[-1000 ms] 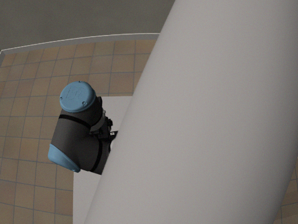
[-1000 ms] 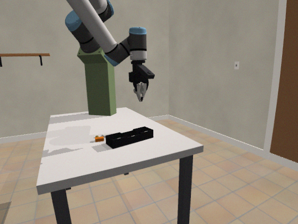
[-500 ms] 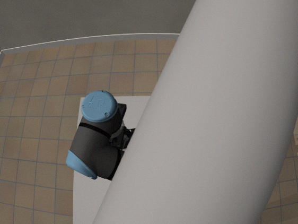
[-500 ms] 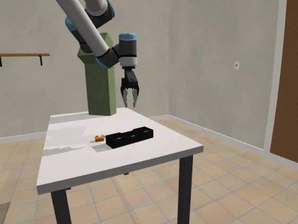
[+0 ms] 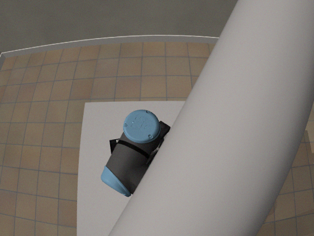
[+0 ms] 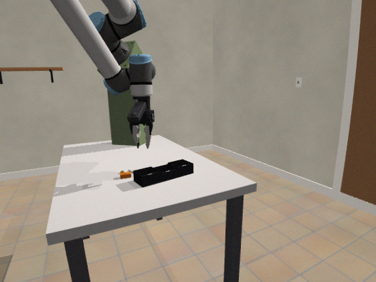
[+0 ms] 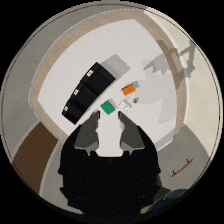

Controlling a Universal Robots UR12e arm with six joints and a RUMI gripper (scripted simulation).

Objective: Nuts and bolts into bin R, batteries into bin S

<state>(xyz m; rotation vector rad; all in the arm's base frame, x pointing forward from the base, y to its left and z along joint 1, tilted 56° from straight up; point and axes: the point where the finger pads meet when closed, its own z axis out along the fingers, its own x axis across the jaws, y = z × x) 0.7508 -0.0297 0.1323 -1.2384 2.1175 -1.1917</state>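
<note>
1. From here, the black two-jaw gripper (image 5: 165,127) (image 6: 142,147) (image 7: 109,111) hangs above the table, jaws partly open, nothing between them.
2. By the wrist view, the orange block (image 6: 125,175) (image 7: 128,89) lies at one o'clock; the black bins (image 6: 167,174) (image 7: 84,94) stand toward ten, letters unreadable.
3. Sorting seems at the picking stage; next, aim, widen, descend.

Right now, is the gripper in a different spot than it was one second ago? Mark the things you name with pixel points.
Yes, the gripper (image 6: 142,147) (image 7: 109,111) moved left in the exterior view, towards the green pedestal (image 6: 118,117).
</note>
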